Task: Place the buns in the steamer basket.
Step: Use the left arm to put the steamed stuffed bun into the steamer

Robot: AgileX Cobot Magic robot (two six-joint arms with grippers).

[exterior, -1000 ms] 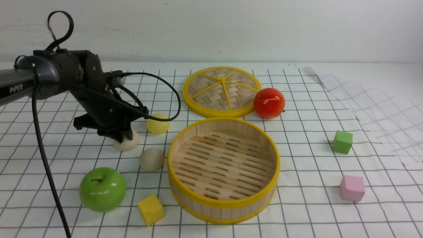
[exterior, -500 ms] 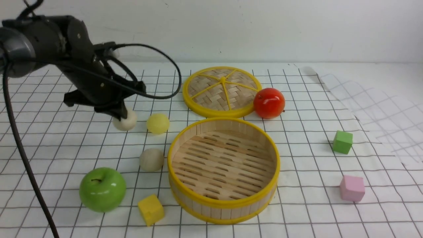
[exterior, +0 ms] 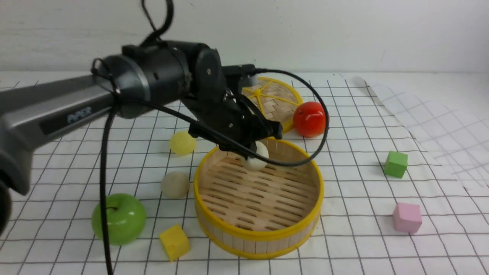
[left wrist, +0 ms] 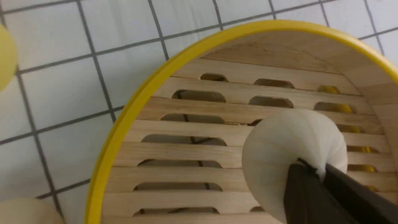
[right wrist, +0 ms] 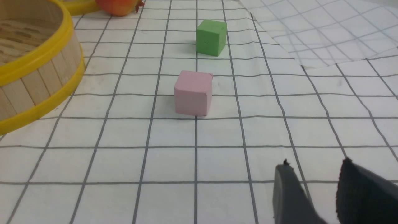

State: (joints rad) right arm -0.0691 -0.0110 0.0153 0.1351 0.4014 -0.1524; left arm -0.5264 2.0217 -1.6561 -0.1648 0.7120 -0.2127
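**Holding a cream bun over the steamer basket**

Looking forward from the front view, I see my left gripper (exterior: pixel 254 152) closed on a cream bun (exterior: pixel 257 160), the jaws pinching it from above. The left wrist view shows the two dark fingers (left wrist: pixel 300 193) pressed into the bun's (left wrist: pixel 289 146) soft surface. It hangs inside the yellow rim of the steamer basket (exterior: pixel 259 244), over the far part of the slatted floor. I cannot tell whether it touches the slats.

Two other buns sit on the gridded cloth (exterior: pixel 363 244), left of the basket. The pale yellow bun (exterior: pixel 182 142) lies farther back, and the beige bun (exterior: pixel 175 184) lies just beside the basket wall. A green apple (exterior: pixel 118 217) and a yellow cube (exterior: pixel 174 241) sit nearer to me. The woven lid (exterior: pixel 277 103) lies flat behind the basket, with a red fruit (exterior: pixel 311 118) at its right edge.

My right gripper (right wrist: pixel 315 162) hovers low over the cloth with a clear gap between its jaws and nothing in them. A pink cube (right wrist: pixel 193 92) and a green cube (right wrist: pixel 210 37) lie ahead of it.

Pale lettering (exterior: pixel 79 113) runs along the left arm's grey link, but it is smeared and I cannot read it.
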